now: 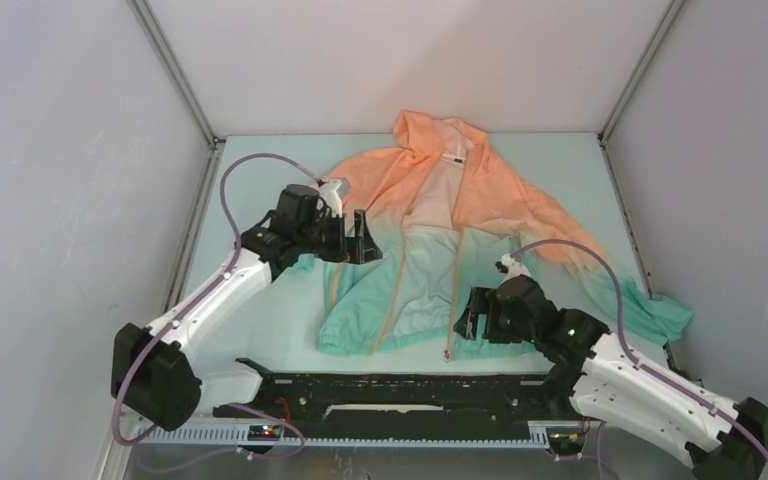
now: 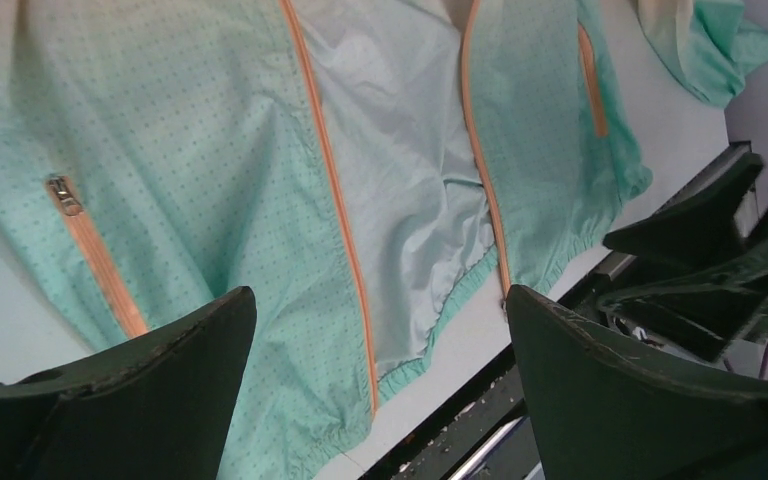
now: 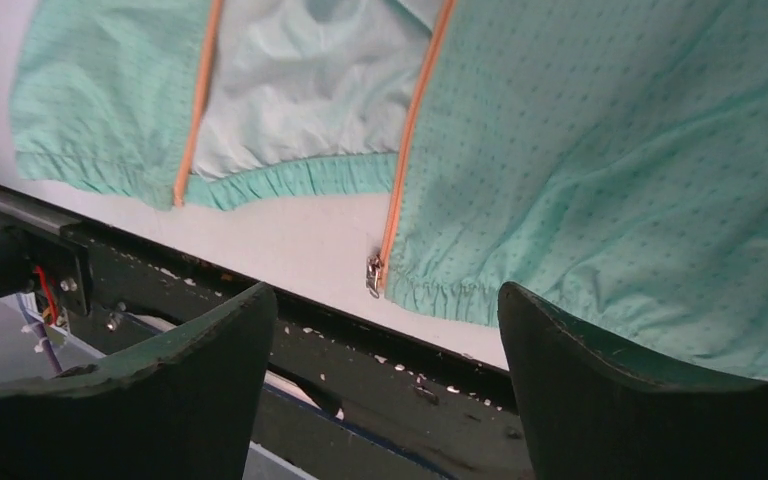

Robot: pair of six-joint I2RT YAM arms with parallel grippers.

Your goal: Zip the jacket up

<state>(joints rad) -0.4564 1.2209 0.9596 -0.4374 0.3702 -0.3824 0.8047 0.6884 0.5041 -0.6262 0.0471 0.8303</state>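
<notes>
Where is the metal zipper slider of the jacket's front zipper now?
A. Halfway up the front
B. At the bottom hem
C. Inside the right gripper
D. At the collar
B: in the right wrist view the slider hangs at the hem end of one orange zipper edge, and the jacket lies open with both front edges apart.

no readable text, labels, brand marks or numbers in any view. thin peach-to-mint hooded jacket [image 1: 440, 240] carries only a fine dot pattern, no print. black rail [image 1: 400, 392] along the near edge of the table is unmarked too.
</notes>
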